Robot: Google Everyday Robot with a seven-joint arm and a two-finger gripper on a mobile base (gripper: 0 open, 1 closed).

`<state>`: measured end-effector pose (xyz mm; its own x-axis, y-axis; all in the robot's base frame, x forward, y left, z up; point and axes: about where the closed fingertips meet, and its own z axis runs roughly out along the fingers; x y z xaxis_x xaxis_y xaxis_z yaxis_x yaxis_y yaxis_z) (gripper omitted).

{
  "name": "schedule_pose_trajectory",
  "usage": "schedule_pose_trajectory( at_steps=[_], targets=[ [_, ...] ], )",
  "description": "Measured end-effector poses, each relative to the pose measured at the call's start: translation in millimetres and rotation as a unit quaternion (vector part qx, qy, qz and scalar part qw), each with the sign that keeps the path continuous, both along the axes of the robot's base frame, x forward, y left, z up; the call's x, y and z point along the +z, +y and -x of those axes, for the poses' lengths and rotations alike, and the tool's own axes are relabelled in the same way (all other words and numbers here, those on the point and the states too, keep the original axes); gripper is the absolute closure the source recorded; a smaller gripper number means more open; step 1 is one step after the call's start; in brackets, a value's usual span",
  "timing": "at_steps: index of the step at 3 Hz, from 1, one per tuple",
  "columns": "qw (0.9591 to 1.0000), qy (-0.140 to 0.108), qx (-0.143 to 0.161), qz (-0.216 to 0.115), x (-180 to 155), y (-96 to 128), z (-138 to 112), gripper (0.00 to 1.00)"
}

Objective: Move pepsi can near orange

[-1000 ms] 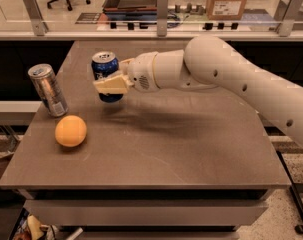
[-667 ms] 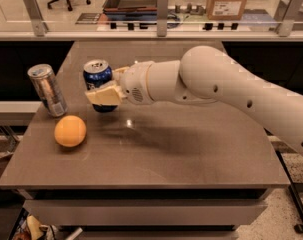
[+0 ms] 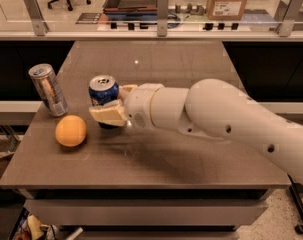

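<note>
The pepsi can (image 3: 103, 90), dark blue with a silver top, stands upright on or just above the brown table, a short gap right of the orange (image 3: 70, 130). My gripper (image 3: 110, 107) reaches in from the right on a white arm and is shut on the pepsi can, one cream finger (image 3: 108, 116) across its front and the other behind it. The can's lower part is hidden by the finger. The orange is round and yellow-orange, lying near the table's left front.
A plain silver-grey can (image 3: 48, 89) stands tilted at the table's left edge (image 3: 26, 134), just behind the orange. My white arm (image 3: 226, 119) crosses the right half of the table. A railing with posts and a cardboard box (image 3: 230, 0) lie beyond the far edge.
My gripper has carried the pepsi can toward the camera, at about the same height, so it now sits somewhat closer to the orange. The orange and silver can have not moved.
</note>
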<state>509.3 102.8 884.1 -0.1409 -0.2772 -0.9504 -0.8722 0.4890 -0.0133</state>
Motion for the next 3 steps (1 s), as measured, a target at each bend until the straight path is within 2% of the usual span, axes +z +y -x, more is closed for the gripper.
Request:
schedule_pose_trajectory(
  at_steps=[1,3],
  targets=[
    [1.0,-0.001,-0.004,0.001,-0.2,-2.3,0.8,0.82],
    [1.0,-0.002,-0.001,0.002,0.9,0.8,2.7,0.37]
  ],
)
